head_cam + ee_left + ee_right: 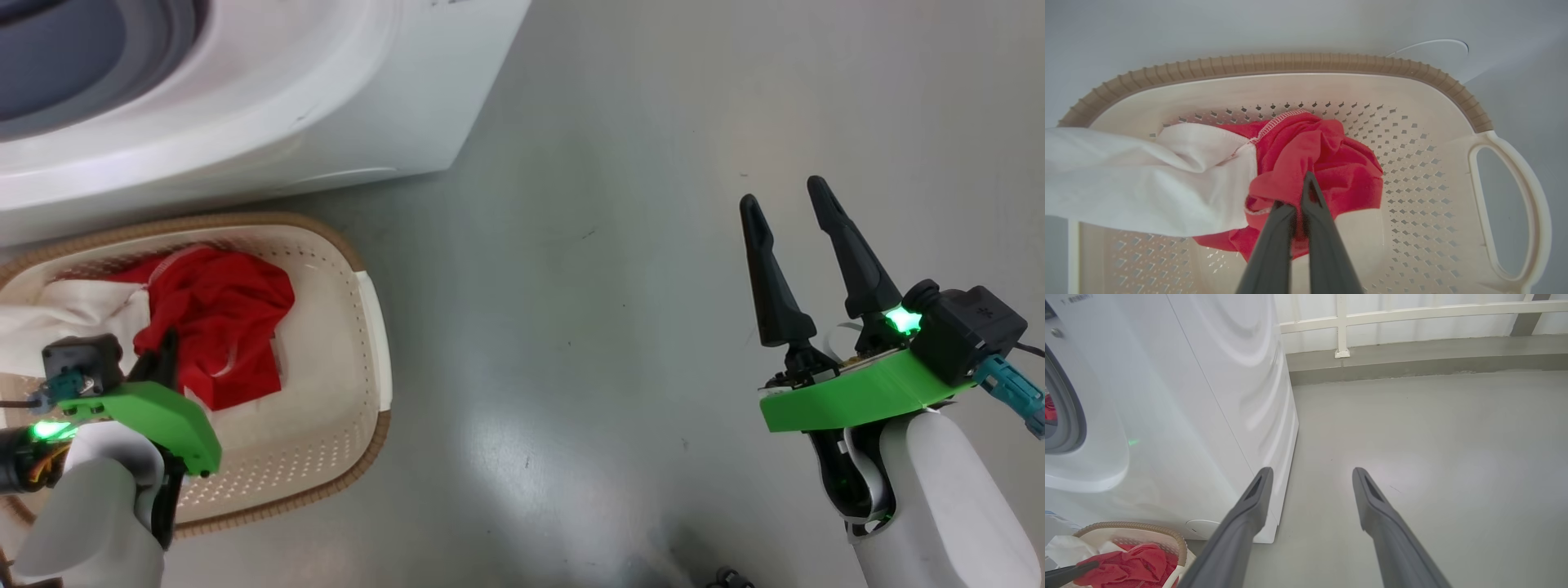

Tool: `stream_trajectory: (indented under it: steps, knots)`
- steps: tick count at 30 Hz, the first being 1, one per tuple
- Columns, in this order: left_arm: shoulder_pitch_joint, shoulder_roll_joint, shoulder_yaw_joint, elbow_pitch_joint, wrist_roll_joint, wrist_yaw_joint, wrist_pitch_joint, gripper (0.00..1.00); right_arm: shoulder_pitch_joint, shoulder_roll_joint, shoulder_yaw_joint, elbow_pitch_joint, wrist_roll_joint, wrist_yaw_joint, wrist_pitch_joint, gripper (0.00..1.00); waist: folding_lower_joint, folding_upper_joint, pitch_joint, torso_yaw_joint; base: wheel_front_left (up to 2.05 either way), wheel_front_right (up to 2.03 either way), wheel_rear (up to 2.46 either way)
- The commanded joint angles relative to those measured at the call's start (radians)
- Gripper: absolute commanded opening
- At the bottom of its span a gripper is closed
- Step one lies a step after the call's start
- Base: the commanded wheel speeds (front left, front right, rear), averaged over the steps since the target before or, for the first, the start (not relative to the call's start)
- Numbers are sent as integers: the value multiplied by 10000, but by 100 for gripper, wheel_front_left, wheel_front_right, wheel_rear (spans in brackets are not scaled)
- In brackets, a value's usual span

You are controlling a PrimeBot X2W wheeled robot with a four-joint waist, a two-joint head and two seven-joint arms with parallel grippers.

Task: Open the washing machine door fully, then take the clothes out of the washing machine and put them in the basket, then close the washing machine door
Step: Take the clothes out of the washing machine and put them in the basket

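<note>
Left gripper [1298,196] pinches the red clothes [1331,163] in the basket [1290,61]; right gripper [784,196] is wide open.

In the left wrist view, the two dark fingers [1323,245] are squeezed tight together with a fold of red cloth caught between them. The clothes lie longways across the basket, from left to right in that frame. The red bunch sits in the middle and the white sleeve stretches out to the left edge, over the basket's side. In the head view, the basket is at the lower left, just below the washing machine [326,106], which fills the upper left. The right gripper is at the right of that frame, over the bare grey floor [612,327]. Its fingers are spread far apart, point up the frame, and hold nothing.
</note>
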Motion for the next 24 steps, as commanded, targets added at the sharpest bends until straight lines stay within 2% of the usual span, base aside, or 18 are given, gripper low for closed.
stream_trajectory:
  steps: [1,2,3,4,5,6,9,10,13,24]
  knots:
    - [-16,468,150,45,-116,-55,-61,8,39,17,195,-246,61,63,-63,100,0,-1,119,-60,0,0,0]
    - [-60,490,108,111,-142,-55,-61,23,26,17,192,-252,67,63,-63,100,0,-1,142,-66,0,0,0]
    - [-106,516,84,192,-174,-55,-61,27,7,17,193,-248,73,63,-63,100,0,-1,163,-75,0,0,0]
    - [-150,536,62,264,-207,-55,-61,35,-12,17,198,-244,80,63,-63,100,0,-1,179,-87,0,0,0]
    - [-150,536,62,264,-207,-55,-61,35,-12,17,198,-244,80,63,-63,100,0,-1,179,-87,0,0,0]
    - [-219,564,5,360,-271,-55,-61,46,-47,17,210,-235,92,63,-63,100,0,-1,196,-111,0,0,0]
    - [-268,581,-48,438,-351,-55,-61,52,-68,17,218,-237,97,63,-63,100,0,-1,210,-127,0,0,0]
    - [-288,583,-77,470,-400,-55,-61,69,-67,17,217,-244,97,63,-63,100,0,-1,212,-129,0,0,0]
    - [-336,587,-172,531,-543,-55,-61,98,-42,18,210,-259,75,63,-63,100,0,-1,195,-119,0,0,0]
    - [-130,530,-509,447,-1067,-56,-61,100,54,18,212,-109,-33,63,-63,100,0,-1,-276,45,0,0,0]
